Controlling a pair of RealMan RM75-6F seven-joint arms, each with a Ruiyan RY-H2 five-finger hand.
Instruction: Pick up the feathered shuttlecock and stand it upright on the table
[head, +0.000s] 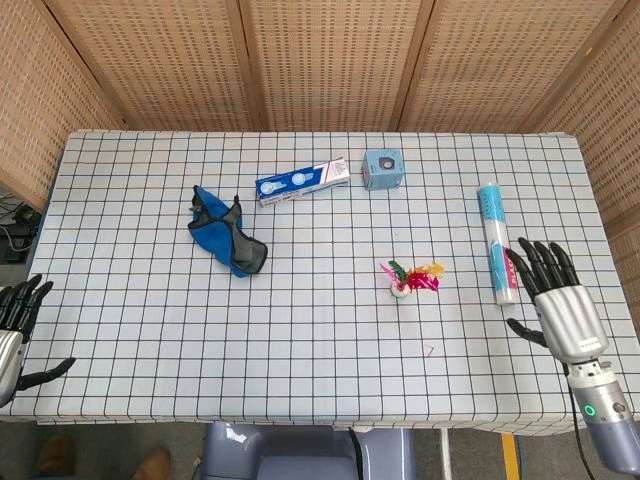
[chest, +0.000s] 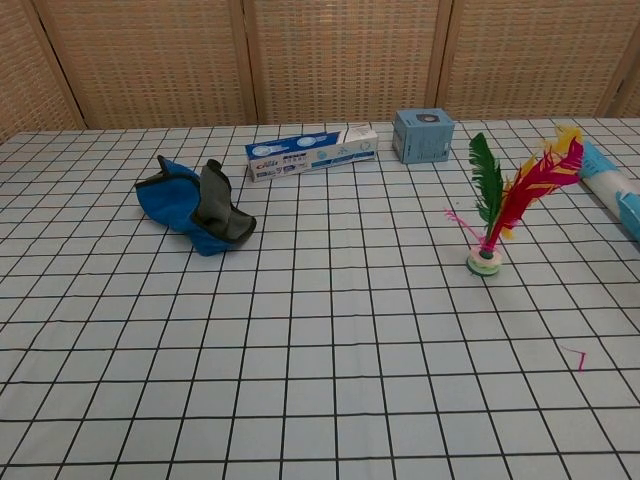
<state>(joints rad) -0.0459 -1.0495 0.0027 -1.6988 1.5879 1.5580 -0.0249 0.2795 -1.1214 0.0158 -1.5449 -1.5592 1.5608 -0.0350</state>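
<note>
My right hand (head: 563, 308) and left hand (head: 14, 328) hang at the table's (head: 300, 380) near corners, fingers spread, holding nothing. The shuttlecock (chest: 505, 205) stands upright on its base, right of centre. Beyond it lies a tube (head: 495, 240).

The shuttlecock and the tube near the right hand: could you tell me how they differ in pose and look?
The shuttlecock stands upright on its round base; the tube lies flat on its side. The shuttlecock fans out green, red and yellow feathers; the tube is a smooth cylinder, light blue with a red patch. Both rest on the checked table, and no hand is touching either.
</note>
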